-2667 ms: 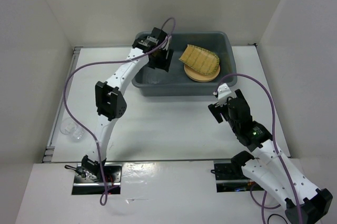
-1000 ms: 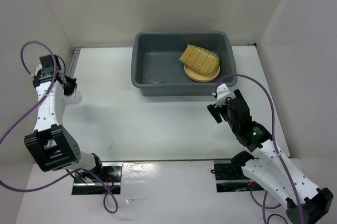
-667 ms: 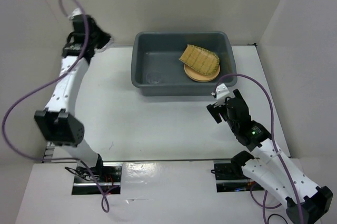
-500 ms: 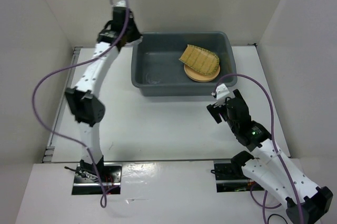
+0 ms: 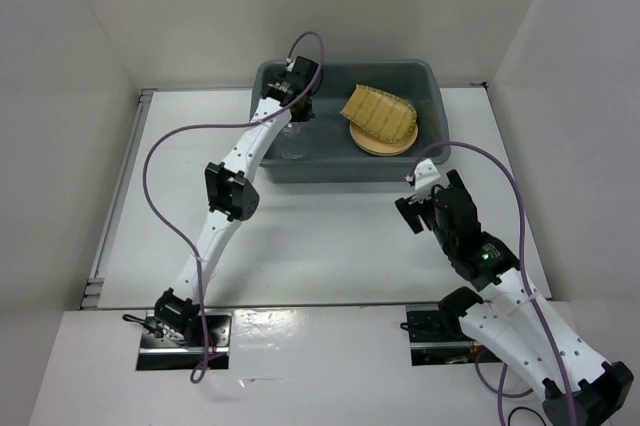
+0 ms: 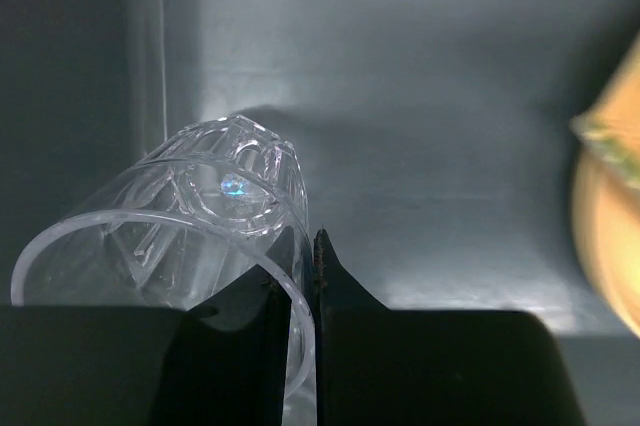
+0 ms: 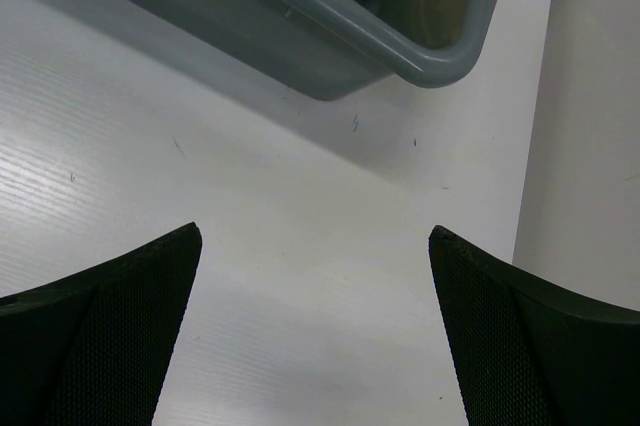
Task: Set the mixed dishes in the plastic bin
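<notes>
The grey plastic bin (image 5: 340, 168) stands at the back of the table. In its right half a woven bamboo tray (image 5: 378, 111) lies across a tan plate (image 5: 385, 145). My left gripper (image 5: 296, 106) hangs over the bin's left half. In the left wrist view it (image 6: 297, 264) is shut on the rim of the clear glass cup (image 6: 200, 206), one finger inside the cup and one outside, above the bin floor (image 6: 420, 146). The plate's edge (image 6: 605, 246) shows at the right. My right gripper (image 5: 412, 196) stands open over bare table, in front of the bin's right corner (image 7: 440, 66).
White walls close in the table on the left, back and right. The right arm's purple cable (image 5: 500, 176) loops beside the bin's front right corner. Between the bin and the arm bases lies open white table (image 5: 310, 236).
The left arm has swung from the table's far left, along the back wall, to above the bin's left half, carrying the glass cup. The right arm has stayed put.
</notes>
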Controlling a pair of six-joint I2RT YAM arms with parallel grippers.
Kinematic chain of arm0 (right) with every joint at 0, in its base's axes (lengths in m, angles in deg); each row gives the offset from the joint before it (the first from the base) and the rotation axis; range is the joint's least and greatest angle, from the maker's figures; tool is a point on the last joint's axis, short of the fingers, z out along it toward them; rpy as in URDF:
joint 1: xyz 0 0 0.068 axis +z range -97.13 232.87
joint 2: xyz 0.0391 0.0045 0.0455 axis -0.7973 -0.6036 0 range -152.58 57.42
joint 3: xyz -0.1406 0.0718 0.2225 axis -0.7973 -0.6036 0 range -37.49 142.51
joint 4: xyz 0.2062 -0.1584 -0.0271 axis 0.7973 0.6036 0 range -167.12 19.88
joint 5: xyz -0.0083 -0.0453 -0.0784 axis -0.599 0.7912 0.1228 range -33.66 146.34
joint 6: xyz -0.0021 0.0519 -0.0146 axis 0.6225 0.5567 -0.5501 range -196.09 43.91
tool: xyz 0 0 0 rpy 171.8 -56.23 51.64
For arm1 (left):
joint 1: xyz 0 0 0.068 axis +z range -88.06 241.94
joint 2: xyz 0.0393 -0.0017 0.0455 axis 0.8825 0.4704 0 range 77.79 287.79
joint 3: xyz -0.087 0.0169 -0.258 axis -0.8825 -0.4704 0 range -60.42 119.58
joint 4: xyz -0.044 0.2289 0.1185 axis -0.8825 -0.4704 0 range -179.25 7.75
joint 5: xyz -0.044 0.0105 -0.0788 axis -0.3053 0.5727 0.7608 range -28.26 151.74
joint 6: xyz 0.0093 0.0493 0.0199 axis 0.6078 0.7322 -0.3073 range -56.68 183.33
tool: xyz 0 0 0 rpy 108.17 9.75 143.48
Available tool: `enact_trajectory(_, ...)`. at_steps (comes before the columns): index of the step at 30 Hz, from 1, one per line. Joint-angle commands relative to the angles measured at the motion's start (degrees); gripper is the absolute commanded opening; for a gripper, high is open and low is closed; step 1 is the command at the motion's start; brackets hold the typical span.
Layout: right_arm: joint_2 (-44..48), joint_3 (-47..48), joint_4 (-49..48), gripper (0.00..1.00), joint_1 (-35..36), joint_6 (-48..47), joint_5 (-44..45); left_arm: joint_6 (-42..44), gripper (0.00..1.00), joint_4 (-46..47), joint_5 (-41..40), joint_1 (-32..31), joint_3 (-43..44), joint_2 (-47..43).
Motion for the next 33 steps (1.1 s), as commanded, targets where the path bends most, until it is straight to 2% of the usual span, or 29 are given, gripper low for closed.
enact_trajectory(1,1.03,-0.14,-2.89,0.99,-0.50,0.54,0.93,1.13,0.00,-1.61,-1.25,0.80,4.12,1.32)
enact_trajectory(3,1.03,-0.14,-2.89,0.99,-0.50,0.54,0.94,1.13,0.02,-1.61,0.84,0.80,2.28,1.94)
enact_trajectory(6,1.03,-0.67,-3.42,0.99,-0.50,0.54,2.34,2.26,0.17,-1.09,3.56,1.33,2.27,1.94)
enact_trajectory(7,1.03,-0.67,-3.42,0.99,-0.50,0.54,2.35,2.27,0.25,-0.56,4.28,1.93,2.80,1.94)
enact_trajectory(8,1.03,-0.67,-3.42,0.99,-0.50,0.54,2.35,2.79,0.52,0.05,4.81,1.94,3.32,1.94)
enact_trajectory(10,1.03,-0.67,-3.42,0.99,-0.50,1.07,3.13,2.80,0.75,0.76,5.77,1.94,5.08,-0.25)
enact_trajectory(11,0.51,-0.67,-3.94,0.99,-0.50,1.07,3.66,2.80,0.92,0.76,5.78,1.94,6.22,-0.96)
enact_trajectory(12,0.50,-0.67,-3.94,0.99,-0.50,1.76,3.66,2.80,1.00,1.29,4.21,1.94,8.06,-1.57)
enact_trajectory(15,-0.20,-0.67,-4.47,0.99,-0.50,2.30,5.24,3.50,1.00,6.55,-6.58,-0.51,9.39,-7.89)
enact_trajectory(16,-0.72,-0.67,-4.47,0.99,-0.50,2.82,5.25,4.02,1.00,8.91,-14.53,-1.22,9.39,-12.17)
enact_trajectory(18,-0.73,0.47,-3.25,0.99,-1.11,2.30,2.27,0.88,1.00,8.94,-23.01,-1.75,9.39,-16.67)
enact_trajectory(21,-1.78,3.02,-0.96,0.99,-2.95,2.30,-0.29,-13.51,1.00,-3.58,-27.27,2.71,9.39,-25.98)
enact_trajectory(22,-1.78,3.03,-0.43,0.99,-2.96,1.51,-1.07,-19.03,1.00,-12.42,-27.27,3.69,9.39,-26.97)
enact_trajectory(24,-1.78,4.86,1.06,0.99,-2.96,0.98,-1.08,-11.31,1.00,-13.39,-28.31,4.23,8.78,-27.60)
enact_trajectory(25,-3.44,5.83,1.94,0.99,-3.48,1.68,-1.08,-11.01,1.00,-13.39,-29.45,1.44,3.99,-29.16)
enact_trajectory(27,-5.55,8.98,5.01,0.99,-3.49,2.64,-1.69,-13.98,1.00,-12.60,-30.68,0.72,-9.09,-37.15)
enact_trajectory(28,-7.21,9.52,5.02,0.99,-4.10,3.17,-1.70,-14.86,1.00,-11.64,-34.18,-2.16,-21.94,-39.26)
enact_trajectory(29,-7.75,9.53,5.02,0.99,-4.10,3.18,-1.70,-15.39,1.00,-9.63,-38.30,-3.23,-30.42,-45.29)
enact_trajectory(31,-8.37,11.19,5.02,0.99,-4.72,4.23,-0.91,-13.21,1.00,5.88,-35.91,-3.77,-50.79,-54.88)
enact_trajectory(32,-8.37,12.77,5.02,0.99,-4.72,4.23,-0.91,-9.11,1.00,13.34,-29.36,-3.77,-72.13,-67.46)
enact_trajectory(33,-8.37,13.91,5.02,0.99,-4.72,4.75,-1.78,-7.68,1.00,27.86,-26.33,-3.77,-81.91,-74.11)
